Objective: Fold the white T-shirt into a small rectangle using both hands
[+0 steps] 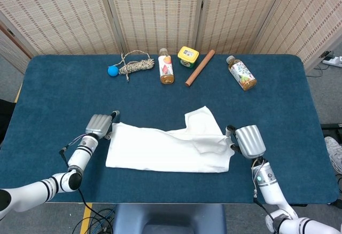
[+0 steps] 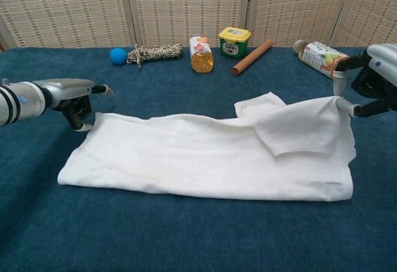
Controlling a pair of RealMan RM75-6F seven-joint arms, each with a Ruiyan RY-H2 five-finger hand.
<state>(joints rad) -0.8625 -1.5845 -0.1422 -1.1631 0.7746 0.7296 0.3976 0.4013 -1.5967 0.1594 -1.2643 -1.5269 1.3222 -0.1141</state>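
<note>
The white T-shirt lies half-folded between my hands. My right hand pinches its raised far corner to carry the layer over; my left hand, fingers spread and holding nothing, sits beside the opposite corner.

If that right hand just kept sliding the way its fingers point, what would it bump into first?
Its fingers point leftward across the table, so the right hand would likely meet more of the white T-shirt, whose corner it already holds, though depth is hard to judge.
</note>
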